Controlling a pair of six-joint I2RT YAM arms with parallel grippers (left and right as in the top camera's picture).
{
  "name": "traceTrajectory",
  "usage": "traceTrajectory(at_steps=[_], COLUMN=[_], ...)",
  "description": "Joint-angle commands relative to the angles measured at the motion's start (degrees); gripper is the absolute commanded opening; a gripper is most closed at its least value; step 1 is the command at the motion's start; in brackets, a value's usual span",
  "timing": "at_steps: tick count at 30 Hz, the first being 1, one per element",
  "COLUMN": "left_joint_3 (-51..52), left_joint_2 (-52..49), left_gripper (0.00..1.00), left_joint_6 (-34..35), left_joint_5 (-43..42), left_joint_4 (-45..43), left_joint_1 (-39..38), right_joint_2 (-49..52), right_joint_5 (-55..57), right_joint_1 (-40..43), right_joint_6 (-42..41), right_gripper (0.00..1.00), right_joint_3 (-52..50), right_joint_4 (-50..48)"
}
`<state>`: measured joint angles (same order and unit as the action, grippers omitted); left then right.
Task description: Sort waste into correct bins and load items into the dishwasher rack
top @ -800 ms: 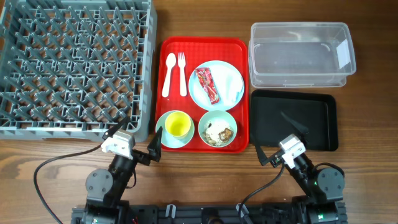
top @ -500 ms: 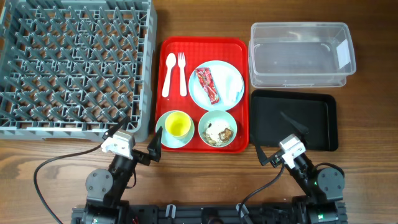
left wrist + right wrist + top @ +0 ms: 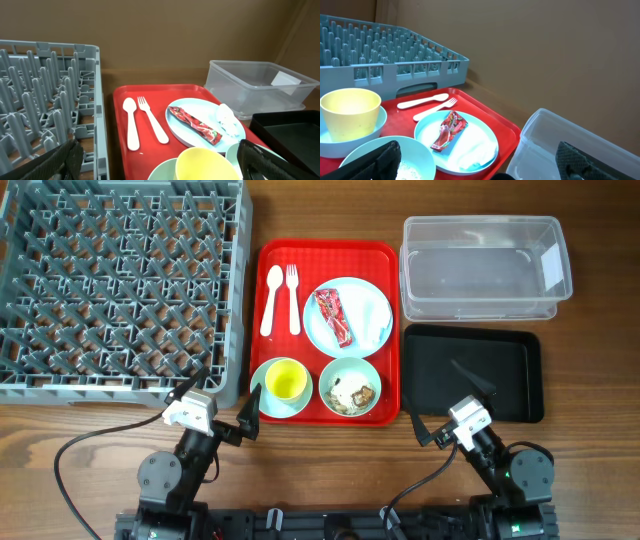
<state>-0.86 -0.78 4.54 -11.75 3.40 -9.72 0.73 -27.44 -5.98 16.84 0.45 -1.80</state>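
On the red tray (image 3: 330, 255) lie a white spoon (image 3: 270, 300) and fork (image 3: 293, 298), a pale blue-green plate (image 3: 365, 305) with the red-and-white wrapper (image 3: 333, 317), a yellow cup (image 3: 285, 380) on a saucer (image 3: 262, 402), and a bowl (image 3: 350, 387) holding rice crumbs and brown bits. The grey dishwasher rack (image 3: 120, 285) is at the left. The clear tub (image 3: 485, 268) and black tray (image 3: 475, 372) are at the right. My left gripper (image 3: 215, 405) is open below the rack's corner. My right gripper (image 3: 450, 408) is open at the black tray's front edge. Both are empty.
The wrist views show the cup (image 3: 205, 164), wrapper (image 3: 195, 125), spoon (image 3: 131, 127), plate (image 3: 457, 137) and tub (image 3: 570, 150) close ahead. Bare wood table lies along the front edge (image 3: 330, 470). A brown wall stands behind the table.
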Motion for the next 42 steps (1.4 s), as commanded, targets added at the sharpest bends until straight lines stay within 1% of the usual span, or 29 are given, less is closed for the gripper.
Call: traceTrajectory(at_steps=[1, 8, 9, 11, 12, 13, 16, 18, 20, 23, 25, 26, 27, 28, 33, 34, 35, 37, 38, 39, 40, 41, 42], left_joint_3=[0.5, 0.5, 0.5, 0.5, 0.5, 0.5, -0.7, -4.4, -9.6, -19.8, -27.5, -32.6, -38.2, -44.9, -68.5, -71.5, -73.1, -74.2, -74.2, -74.2, -74.2, -74.2, -74.2], left_joint_2=[0.4, 0.4, 0.4, 0.4, 0.4, 0.4, 0.4, 0.3, -1.0, -6.7, -12.2, -16.0, -20.5, -25.9, -44.0, -46.6, -48.4, -51.1, -51.5, -51.6, -51.6, -51.5, -51.4], left_gripper=[1.00, 1.00, 1.00, 1.00, 1.00, 1.00, 1.00, 1.00, 1.00, 1.00, 1.00, 1.00, 1.00, 1.00, 1.00, 1.00, 1.00, 1.00, 1.00, 1.00, 1.00, 1.00, 1.00], left_joint_6=[-0.7, -0.7, -0.7, -0.7, -0.7, -0.7, -0.7, 0.9, 2.6, 3.7, 4.2, 4.9, 4.9, 4.9, 4.9, 4.9, 4.9, 4.9, 4.9, 4.9, 4.9, 4.9, 4.9], left_joint_5=[1.0, 0.4, -0.6, -5.2, -8.8, -10.9, -13.0, -13.0, -12.2, -11.1, -11.1, -11.2, -11.2, -11.2, -11.1, -11.1, -11.1, -12.0, -12.8, -13.3, -13.3, -13.3, -13.3], left_joint_4=[-0.2, -0.1, -0.2, -1.1, -2.0, -3.2, -9.0, -9.3, -7.6, -0.5, 5.9, 10.6, 16.0, 22.5, 46.1, 49.3, 51.1, 54.0, 55.2, 56.9, 57.8, 58.1, 58.1], left_joint_1=[-0.3, -0.3, -0.3, -0.3, -0.3, -0.3, -0.3, -0.3, -0.3, -0.3, -0.3, -0.3, -0.3, -0.3, -0.3, -0.3, -0.3, -0.3, -0.3, -0.3, -0.3, -0.3, -0.3], right_joint_2=[-0.1, -0.1, -0.1, -0.1, -0.1, -0.1, -0.1, -0.1, 0.4, 4.3, 8.9, 12.2, 16.4, 22.3, 45.7, 48.7, 51.9, 57.2, 59.8, 63.3, 65.8, 67.8, 70.0], right_joint_5=[-0.9, -1.2, -2.0, -7.7, -10.8, -13.0, -13.8, -13.8, -13.7, -13.7, -13.5, -13.5, -13.5, -13.0, -11.0, -11.0, -11.8, -12.1, -12.4, -14.2, -13.5, -10.8, -6.8], right_joint_1=[-0.2, -0.2, -0.2, -0.2, -0.2, -0.2, -0.2, -0.2, -0.2, -0.2, -0.2, -0.2, -0.2, -0.2, -0.2, -0.2, -0.2, -0.2, -0.2, -0.5, -1.6, -3.0, -4.9], right_joint_6=[0.1, 0.9, 0.9, 0.6, 0.2, -2.6, -16.7, -21.9, -22.4, -22.4, -22.3, -22.3, -21.9, -21.3, -19.5, -19.9, -22.3, -28.3, -30.6, -30.2, -29.6, -29.8, -30.5], right_gripper=[1.00, 1.00, 1.00, 1.00, 1.00, 1.00, 1.00, 1.00, 1.00, 1.00, 1.00, 1.00, 1.00, 1.00, 1.00, 1.00, 1.00, 1.00, 1.00, 0.91, 0.84, 0.80, 0.80], right_joint_3=[-0.2, -0.2, -0.2, -0.2, -0.2, -0.2, 1.4, 5.5, 10.5, 20.1, 27.0, 31.3, 36.2, 42.9, 67.7, 70.1, 71.4, 71.6, 71.6, 71.6, 71.6, 71.6, 71.6], right_joint_4=[-0.3, -0.3, -0.3, -0.6, -0.7, -0.8, -1.6, -1.5, -0.5, 4.2, 10.0, 14.1, 19.1, 27.1, 57.5, 59.7, 59.6, 61.6, 60.7, 59.6, 59.1, 58.6, 57.9])
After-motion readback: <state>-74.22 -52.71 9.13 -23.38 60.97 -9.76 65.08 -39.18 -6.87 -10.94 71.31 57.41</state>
